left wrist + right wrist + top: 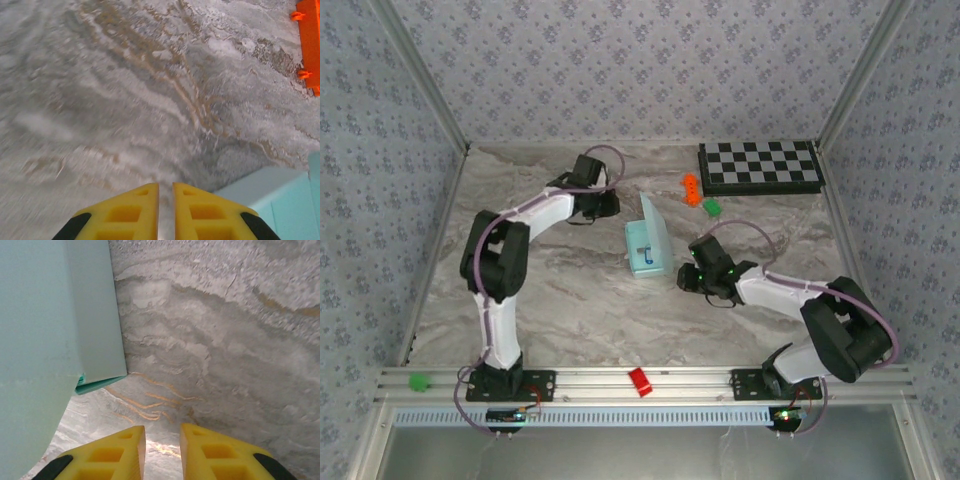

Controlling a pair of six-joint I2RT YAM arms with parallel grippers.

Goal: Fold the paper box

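Observation:
The paper box is pale aqua card, standing on the marble table in the middle with its lid flap raised. My left gripper is just left of and behind the box, apart from it. In the left wrist view its yellow jaws are almost together with nothing between them, and a corner of the box lies at lower right. My right gripper hovers close to the box's near right corner. In the right wrist view it stands slightly open over bare table, with the box wall at the left.
A black-and-white checkered board lies at the back right. An orange piece and a green piece sit between the board and the box. A red block and a green block rest on the front rail.

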